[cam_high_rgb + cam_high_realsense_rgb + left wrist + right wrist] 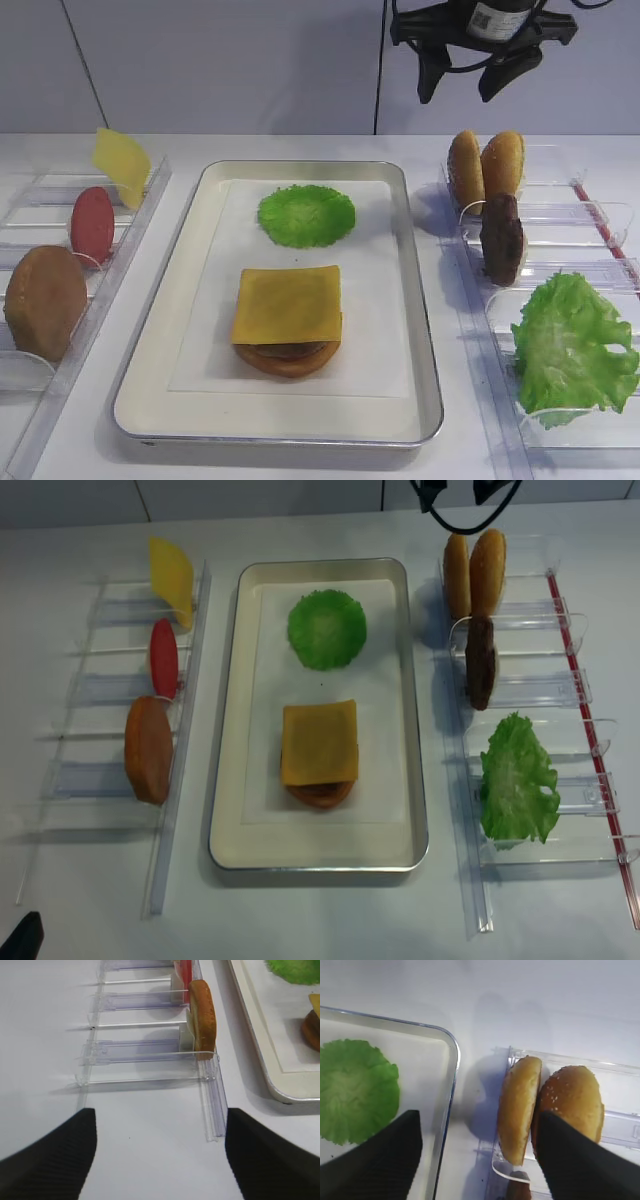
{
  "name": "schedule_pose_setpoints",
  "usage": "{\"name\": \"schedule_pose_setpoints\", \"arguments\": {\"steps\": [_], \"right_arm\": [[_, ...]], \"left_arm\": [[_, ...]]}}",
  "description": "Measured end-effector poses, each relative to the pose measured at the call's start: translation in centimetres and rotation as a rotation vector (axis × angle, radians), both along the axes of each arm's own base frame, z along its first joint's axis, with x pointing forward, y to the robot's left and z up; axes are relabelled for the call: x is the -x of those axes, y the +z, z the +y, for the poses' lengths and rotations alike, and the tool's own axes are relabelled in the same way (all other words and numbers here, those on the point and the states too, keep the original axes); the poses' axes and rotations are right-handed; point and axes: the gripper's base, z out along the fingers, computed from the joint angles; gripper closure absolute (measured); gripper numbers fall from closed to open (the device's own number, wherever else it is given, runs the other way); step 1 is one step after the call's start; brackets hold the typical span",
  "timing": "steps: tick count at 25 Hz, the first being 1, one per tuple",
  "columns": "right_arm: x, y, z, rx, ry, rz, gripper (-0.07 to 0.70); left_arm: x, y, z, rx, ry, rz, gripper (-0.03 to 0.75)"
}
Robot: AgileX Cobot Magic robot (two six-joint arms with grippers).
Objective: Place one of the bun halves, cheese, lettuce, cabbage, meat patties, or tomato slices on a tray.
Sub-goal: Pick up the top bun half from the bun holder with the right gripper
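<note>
Lettuce (574,345) sits racked; right hand (481,88) (fingers spread, empty) hovers above bun halves (486,166).

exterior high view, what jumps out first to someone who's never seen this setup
The silver tray in the middle draws the eye: a stack sits near its front, a bun base under a meat patty topped by a cheese square, with a frilly cabbage disc behind it. At the right, a big ruffled lettuce leaf stands in a clear rack, and the right gripper hangs open above two bun halves at the back.
</note>
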Motion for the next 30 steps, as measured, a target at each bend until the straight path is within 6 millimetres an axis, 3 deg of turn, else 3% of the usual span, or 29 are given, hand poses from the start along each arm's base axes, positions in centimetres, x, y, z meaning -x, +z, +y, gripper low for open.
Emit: {"name": "schedule_pose_setpoints", "arguments": {"steps": [9,23,26,30], "right_arm": [[-1.7,-3.6,-0.2,0.082,-0.047,0.058,0.153],[-2.6,-6.5,0.0,0.073,-0.134,0.126,0.157],[-2.6,-6.5,0.0,0.07,-0.142,0.127,0.198],[-2.6,-6.5,0.0,0.069,-0.145,0.128,0.309]], "left_arm": [[0.0,0.0,0.0,0.0,0.0,0.0,0.223],[0.0,0.0,0.0,0.0,0.0,0.0,0.223],[0.0,0.0,0.0,0.0,0.0,0.0,0.223],[0.0,0.0,0.0,0.0,0.0,0.0,0.223]]}}
